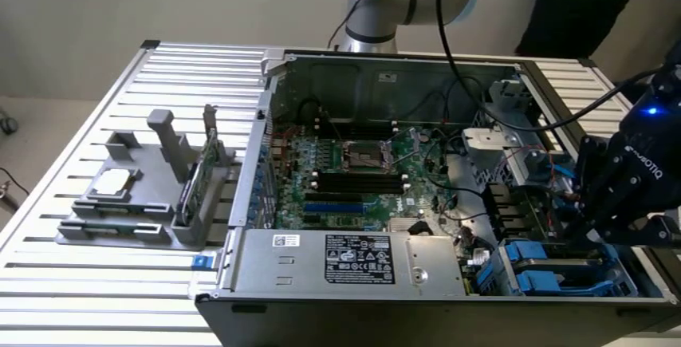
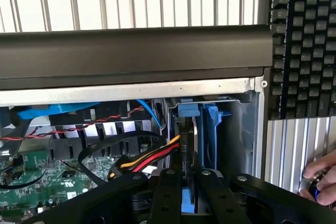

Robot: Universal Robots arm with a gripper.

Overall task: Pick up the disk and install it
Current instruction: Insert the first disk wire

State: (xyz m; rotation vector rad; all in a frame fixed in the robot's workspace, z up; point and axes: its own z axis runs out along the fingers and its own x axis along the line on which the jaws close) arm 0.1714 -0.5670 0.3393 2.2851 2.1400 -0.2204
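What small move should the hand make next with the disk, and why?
Probably ease the disk straight further into the drive bay. The hand is shut on its edge, and its blue rails stand partly inside the bay, so it does not look fully seated.

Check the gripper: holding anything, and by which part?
The gripper looks shut on the disk, fingers pinching its near edge between the blue rails, at the drive bay.

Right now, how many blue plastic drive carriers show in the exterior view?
2: one blue plastic carrier beside another, in the grey open computer case's corner on the exterior view's right; more may be hidden.
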